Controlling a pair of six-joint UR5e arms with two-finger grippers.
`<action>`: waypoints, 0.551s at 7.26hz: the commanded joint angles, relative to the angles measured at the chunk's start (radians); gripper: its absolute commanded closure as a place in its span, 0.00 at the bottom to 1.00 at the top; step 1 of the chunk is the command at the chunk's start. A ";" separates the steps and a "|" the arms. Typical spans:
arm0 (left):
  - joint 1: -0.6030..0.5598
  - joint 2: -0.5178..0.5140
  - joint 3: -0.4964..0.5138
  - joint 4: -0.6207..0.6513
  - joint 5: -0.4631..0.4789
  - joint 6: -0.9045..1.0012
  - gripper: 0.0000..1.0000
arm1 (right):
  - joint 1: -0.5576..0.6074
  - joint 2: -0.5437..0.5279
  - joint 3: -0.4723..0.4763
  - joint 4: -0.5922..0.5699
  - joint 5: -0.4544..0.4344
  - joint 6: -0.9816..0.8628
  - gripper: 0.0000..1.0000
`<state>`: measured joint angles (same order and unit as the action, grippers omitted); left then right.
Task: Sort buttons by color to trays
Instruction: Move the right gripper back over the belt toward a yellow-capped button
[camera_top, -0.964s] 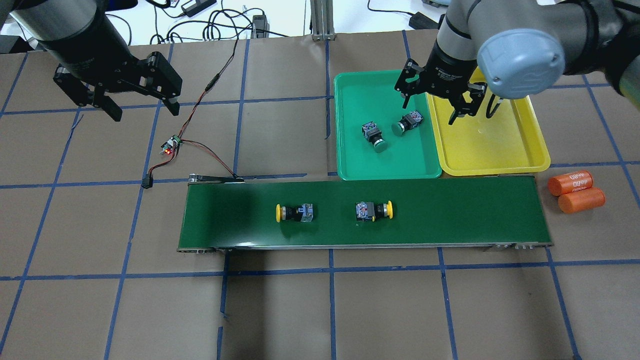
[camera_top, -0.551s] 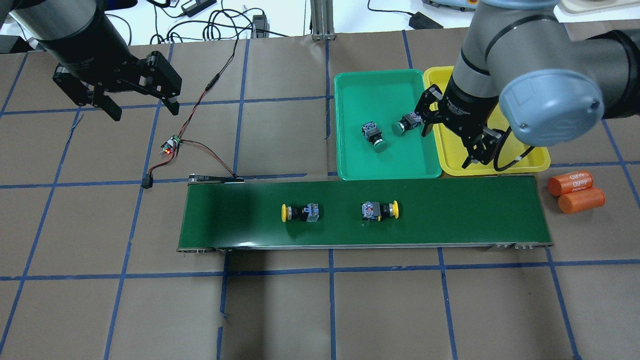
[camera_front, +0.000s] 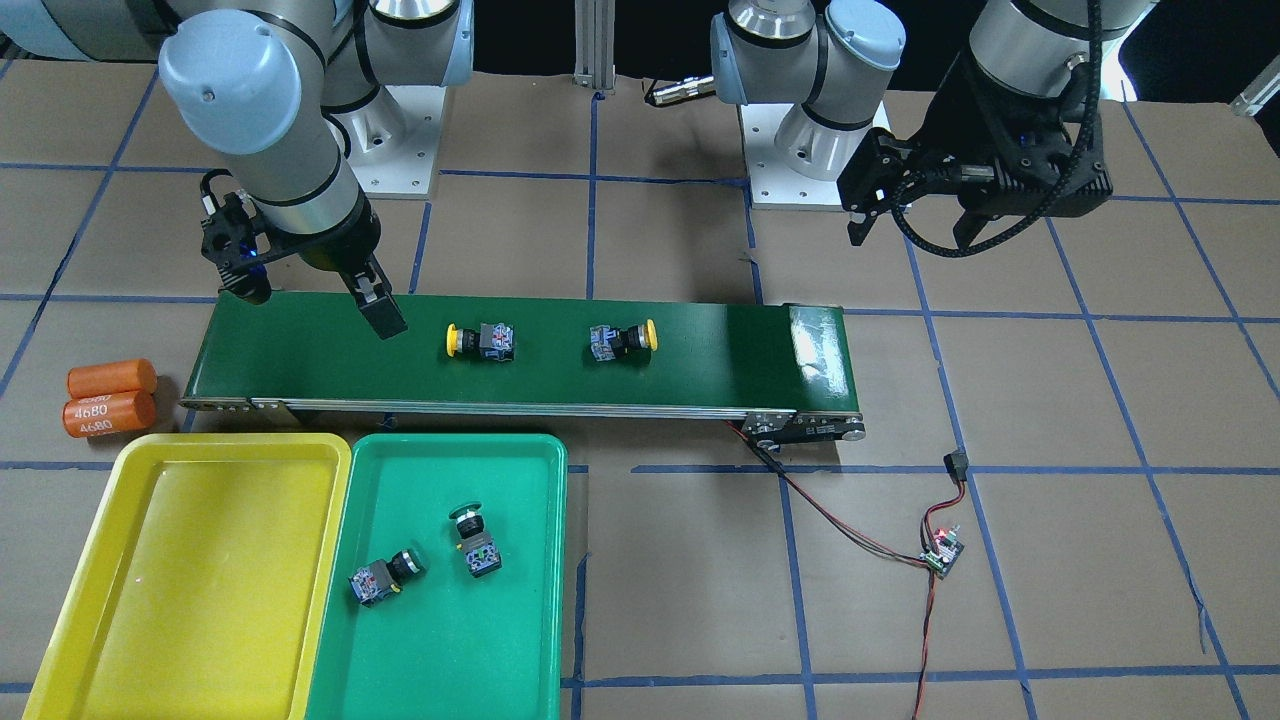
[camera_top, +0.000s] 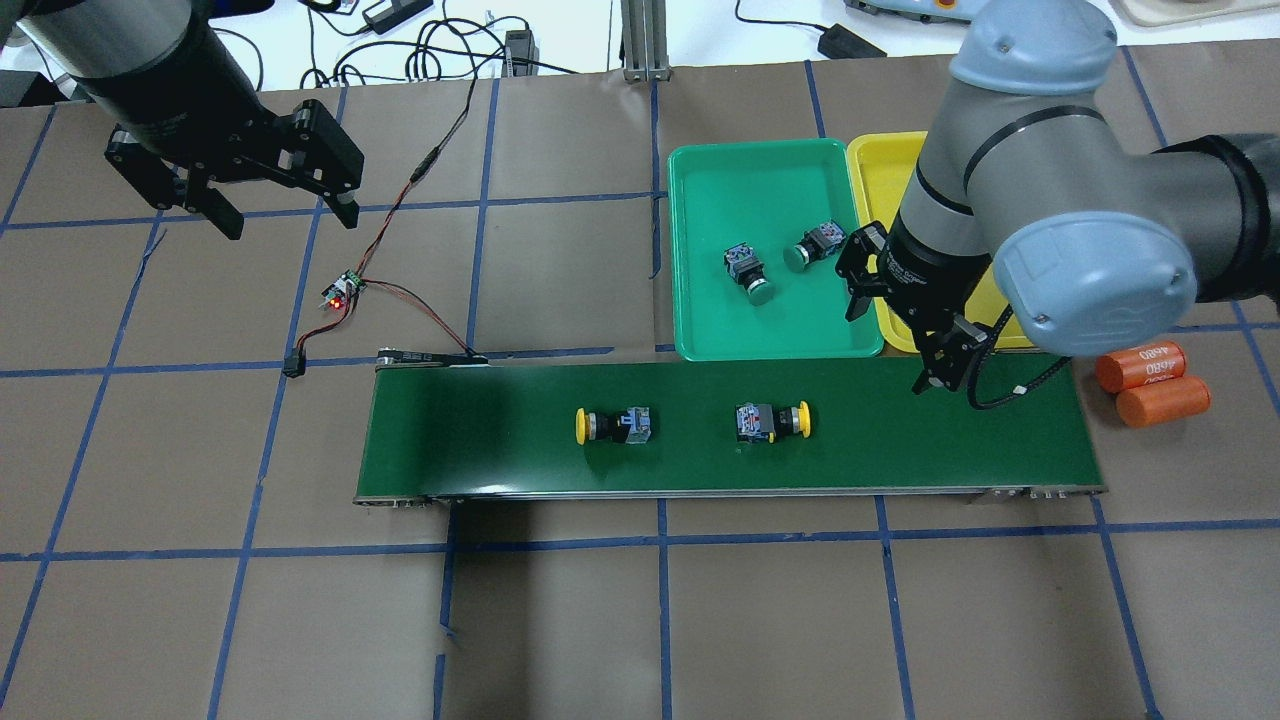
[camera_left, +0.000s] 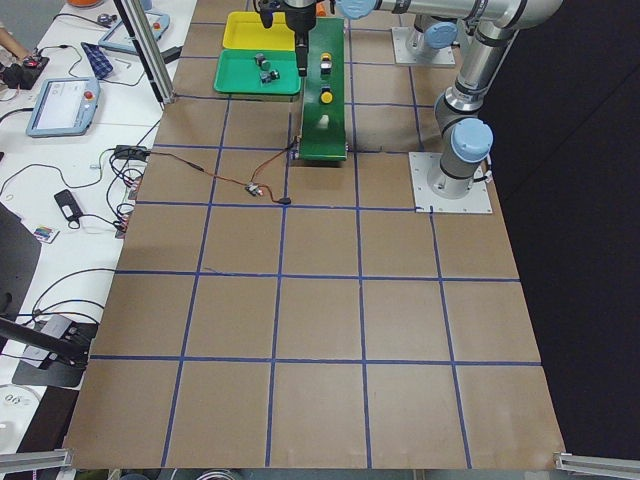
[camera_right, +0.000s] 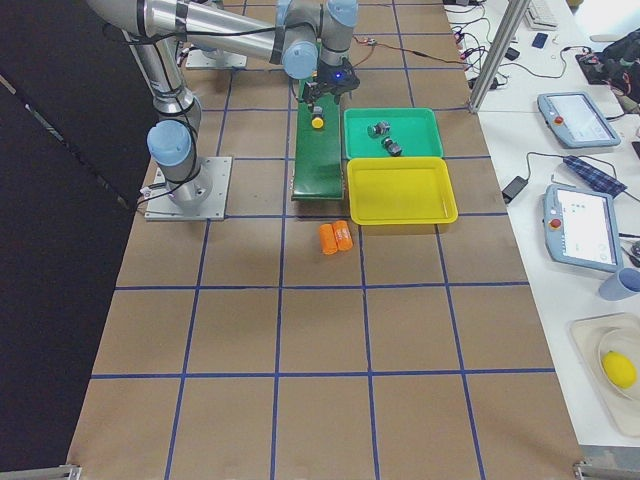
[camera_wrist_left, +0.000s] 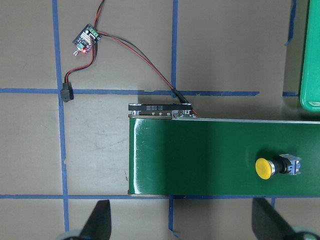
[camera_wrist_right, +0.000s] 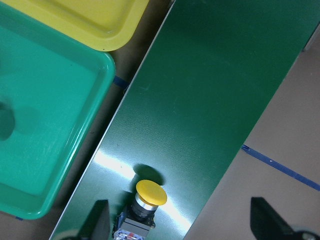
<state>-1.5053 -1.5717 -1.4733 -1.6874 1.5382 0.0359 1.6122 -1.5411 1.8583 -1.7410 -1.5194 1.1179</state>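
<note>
Two yellow-capped buttons (camera_top: 613, 425) (camera_top: 772, 421) lie on their sides on the dark-green conveyor belt (camera_top: 480, 430). Two green-capped buttons (camera_top: 750, 273) (camera_top: 815, 246) lie in the green tray (camera_top: 740, 180). The yellow tray (camera_front: 200, 560) beside it holds nothing. My right gripper (camera_top: 893, 340) hangs open and empty between the trays' front edge and the belt's right part, up and to the right of the nearer yellow button (camera_wrist_right: 147, 197). My left gripper (camera_top: 285, 215) hovers open and empty over the table far to the left, away from the belt.
Two orange cylinders (camera_top: 1150, 385) lie off the belt's right end. A small circuit board (camera_top: 342, 290) with red and black wires runs to the belt's left end. Cables and devices sit beyond the table's far edge.
My right gripper has swung from above the trays down toward the belt's right part. Both yellow buttons have drifted right along the belt. The left arm has stayed put.
</note>
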 joint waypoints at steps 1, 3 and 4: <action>0.000 -0.005 0.004 0.008 0.000 -0.001 0.00 | 0.017 0.015 0.056 -0.050 0.057 0.051 0.00; 0.000 -0.010 0.004 0.023 -0.004 -0.001 0.00 | 0.018 0.027 0.137 -0.214 0.059 0.053 0.00; 0.001 -0.010 -0.002 0.035 -0.004 -0.001 0.00 | 0.018 0.029 0.147 -0.215 0.059 0.054 0.00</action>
<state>-1.5054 -1.5802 -1.4699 -1.6658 1.5345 0.0353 1.6298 -1.5172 1.9799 -1.9242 -1.4617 1.1696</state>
